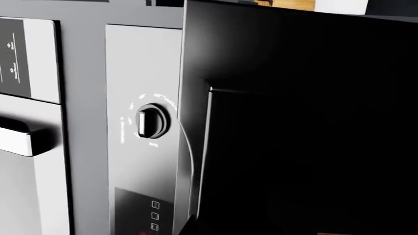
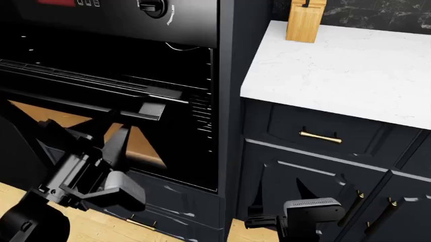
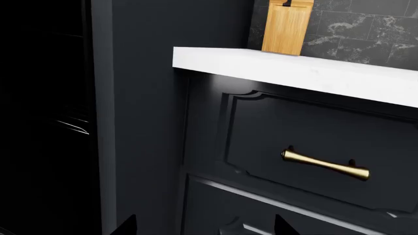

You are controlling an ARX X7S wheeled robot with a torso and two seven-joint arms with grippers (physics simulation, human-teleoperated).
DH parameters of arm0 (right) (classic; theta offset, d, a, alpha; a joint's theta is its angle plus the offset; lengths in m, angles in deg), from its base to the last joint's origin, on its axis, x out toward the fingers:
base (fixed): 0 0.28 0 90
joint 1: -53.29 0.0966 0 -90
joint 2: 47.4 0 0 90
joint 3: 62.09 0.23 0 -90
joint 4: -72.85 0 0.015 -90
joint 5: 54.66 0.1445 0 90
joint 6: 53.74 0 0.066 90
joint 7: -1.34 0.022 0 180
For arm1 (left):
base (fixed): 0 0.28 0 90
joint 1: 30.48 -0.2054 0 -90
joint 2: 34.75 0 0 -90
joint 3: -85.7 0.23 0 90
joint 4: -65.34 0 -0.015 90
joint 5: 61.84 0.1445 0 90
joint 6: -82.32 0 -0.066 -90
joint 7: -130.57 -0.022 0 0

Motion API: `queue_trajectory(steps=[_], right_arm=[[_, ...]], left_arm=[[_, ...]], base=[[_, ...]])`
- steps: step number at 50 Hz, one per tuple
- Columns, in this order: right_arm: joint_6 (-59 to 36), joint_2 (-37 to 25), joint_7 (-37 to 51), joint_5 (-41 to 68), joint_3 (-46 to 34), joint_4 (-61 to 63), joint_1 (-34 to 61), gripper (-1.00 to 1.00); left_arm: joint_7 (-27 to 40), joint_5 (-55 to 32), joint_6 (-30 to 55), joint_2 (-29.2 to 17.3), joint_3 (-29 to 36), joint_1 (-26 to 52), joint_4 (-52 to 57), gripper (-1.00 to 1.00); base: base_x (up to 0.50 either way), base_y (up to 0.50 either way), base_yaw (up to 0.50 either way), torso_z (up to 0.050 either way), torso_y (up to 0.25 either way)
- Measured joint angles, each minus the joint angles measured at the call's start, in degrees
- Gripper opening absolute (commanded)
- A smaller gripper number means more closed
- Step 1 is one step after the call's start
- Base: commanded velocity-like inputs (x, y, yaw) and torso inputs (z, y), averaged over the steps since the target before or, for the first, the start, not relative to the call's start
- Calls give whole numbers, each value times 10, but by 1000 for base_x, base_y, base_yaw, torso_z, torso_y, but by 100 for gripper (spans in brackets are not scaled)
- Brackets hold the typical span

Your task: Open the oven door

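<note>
Oven door (image 2: pixel 81 128): glossy black panel, swung partly down from the cavity, brownish reflections in its glass window, long black bar handle (image 2: pixel 88 108) along its free upper edge. Sits low at the left of the head view, below the black control panel (image 2: pixel 121 20) with knob (image 2: pixel 152 6) and red display, in front of the dark open cavity with its racks. In the left wrist view, fills most of the frame as a dark slab (image 1: pixel 300 127) beside the knob (image 1: pixel 151 121).

Left pincer (image 2: pixel 118 143) right at the door, fingers pointing up toward the bar handle and reaching just under it; spread or pressed together: cannot tell, dark fingers merging with the dark door. Contact with the handle also unclear.

Right pincer (image 2: pixel 279 214) low at the bottom of the head view, well apart from the door, before the navy drawer fronts (image 2: pixel 316 133) with brass handles (image 3: pixel 325 164); fingertips (image 3: pixel 124 226) spread, nothing between them.

White surface (image 2: pixel 336 65) to the right, wooden knife block (image 2: pixel 305 20) at its back.
</note>
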Motion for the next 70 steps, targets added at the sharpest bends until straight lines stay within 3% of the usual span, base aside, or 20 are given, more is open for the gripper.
queue_trajectory(steps=[70], right_arm=[[3,-4,6,3,-10,-4,5,100]], left_arm=[[114,15,22,-23,-80,-200,77,-100]], base=[[-3,3,6,2,7]])
